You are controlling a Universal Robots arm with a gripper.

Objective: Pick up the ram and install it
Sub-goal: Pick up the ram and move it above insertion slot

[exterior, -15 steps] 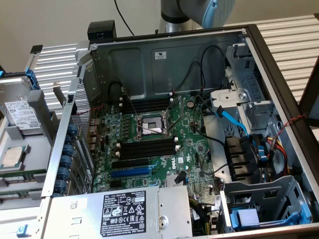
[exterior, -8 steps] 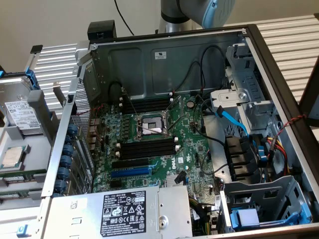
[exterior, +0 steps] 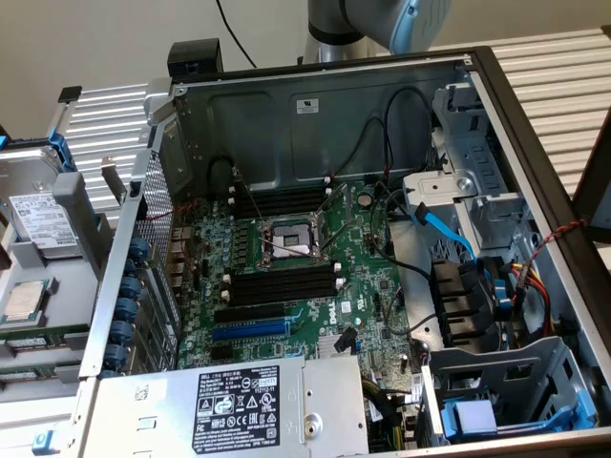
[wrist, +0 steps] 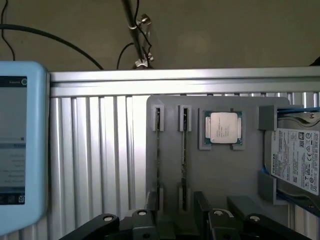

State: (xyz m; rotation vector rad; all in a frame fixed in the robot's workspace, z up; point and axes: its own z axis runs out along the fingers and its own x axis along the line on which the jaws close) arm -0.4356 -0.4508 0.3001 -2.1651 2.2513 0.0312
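One gripper (wrist: 177, 201) sits nearest, jaws apart and empty, roughly in line with the ram (wrist: 184, 150). The ram stands on edge in a grey tray (wrist: 170, 107) beside a second stick (wrist: 157, 150). It should be light and stiff but brittle, so it is best pinched across its flat faces at mid-length, clear of the contact edge. Farther along the tray lie a processor (wrist: 222, 127) and a hard drive (wrist: 295, 157). Empty black slots (exterior: 286, 282) sit in the open computer case (exterior: 267, 124).

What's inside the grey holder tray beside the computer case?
The grey tray holds a processor chip, two thin sticks edge-on in narrow slots, likely the ram, and a hard drive. The gripper covers one end of the tray, hiding the sticks' ends there.
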